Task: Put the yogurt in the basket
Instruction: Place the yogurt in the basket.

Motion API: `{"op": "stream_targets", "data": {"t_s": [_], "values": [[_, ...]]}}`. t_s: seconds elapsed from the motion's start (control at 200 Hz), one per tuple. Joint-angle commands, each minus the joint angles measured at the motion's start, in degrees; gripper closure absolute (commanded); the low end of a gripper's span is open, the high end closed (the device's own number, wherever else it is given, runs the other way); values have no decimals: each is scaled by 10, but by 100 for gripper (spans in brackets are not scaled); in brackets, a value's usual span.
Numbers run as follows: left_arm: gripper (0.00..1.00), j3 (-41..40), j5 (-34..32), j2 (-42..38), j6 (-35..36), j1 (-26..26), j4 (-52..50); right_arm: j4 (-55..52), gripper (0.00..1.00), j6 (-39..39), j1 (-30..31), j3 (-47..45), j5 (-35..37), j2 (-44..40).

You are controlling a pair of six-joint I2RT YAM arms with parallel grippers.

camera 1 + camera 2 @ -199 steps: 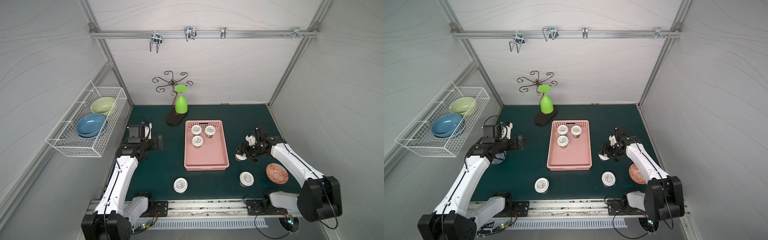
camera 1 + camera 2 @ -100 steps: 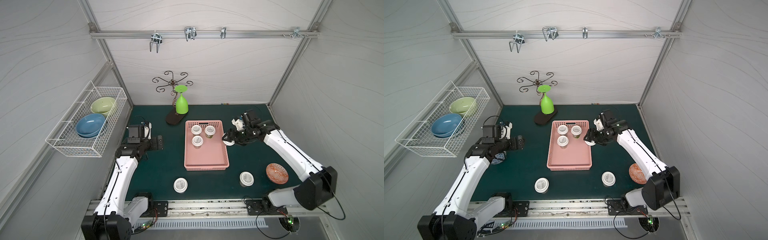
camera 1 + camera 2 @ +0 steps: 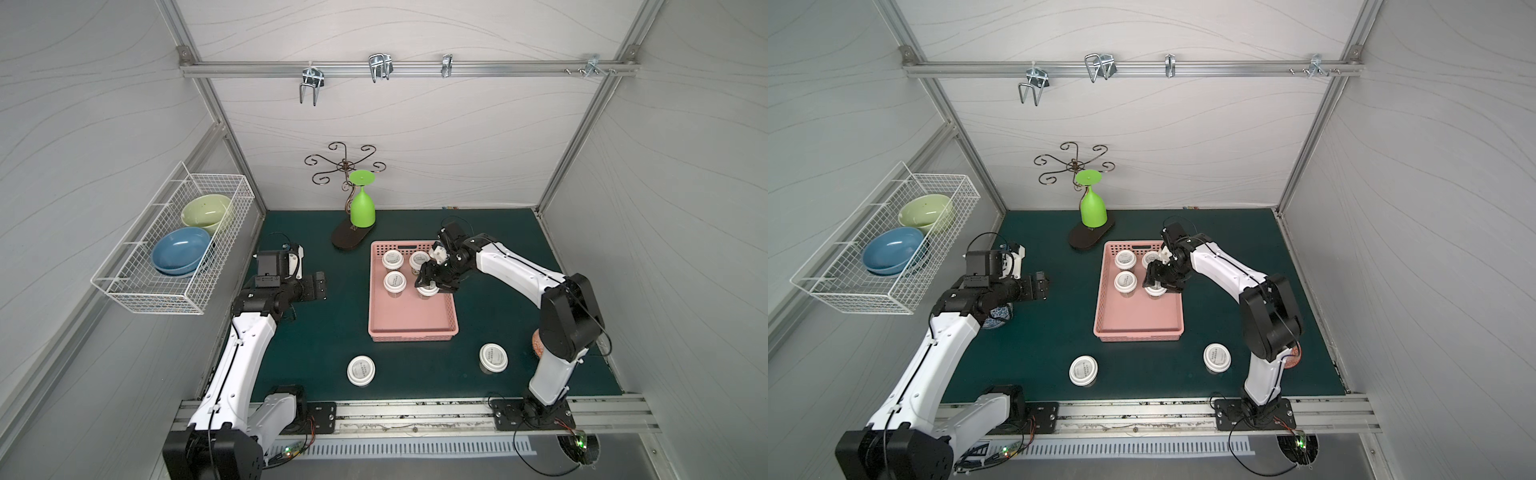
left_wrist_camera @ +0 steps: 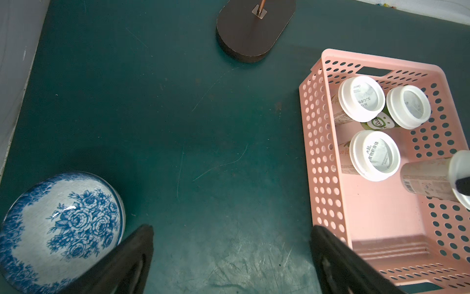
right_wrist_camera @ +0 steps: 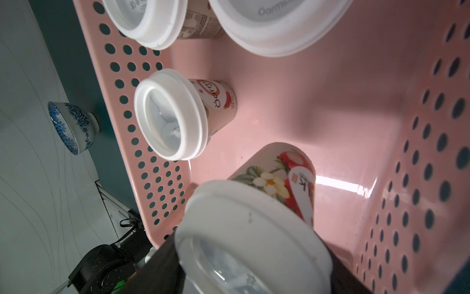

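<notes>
Right tool (image 3: 432,281) is clamped on a yogurt cup (image 3: 428,289) at the lid end, down inside the pink basket (image 3: 411,322) beside three others. The cup's base leans toward the basket floor. The right wrist view shows that tilt, the top views hide it. Left tool (image 3: 319,286) gapes empty. Two loose cups (image 3: 361,370) sit on the desk (image 3: 307,353).

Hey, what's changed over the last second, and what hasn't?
The right gripper carried a yogurt cup from the mat right of the basket into it, beside three cups there, still holding it. The left gripper, open, and the two cups on the mat stayed put.
</notes>
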Motion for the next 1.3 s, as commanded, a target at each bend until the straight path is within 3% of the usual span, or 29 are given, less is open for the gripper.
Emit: {"op": "stream_targets", "data": {"t_s": [0.0,0.365,0.62,1.296], "values": [[1,1,10,-9,4,3,22,11,32,-3,-2,21,-16,26],[1,4,20,-3,4,3,21,11,28,-20,-6,41,-7,86],[1,3,50,-6,17,2,21,9,15,-24,-10,37,3,83],[1,40,287,-9,167,-25,-115,-54,1,-59,-23,-13,60,-93]]}}
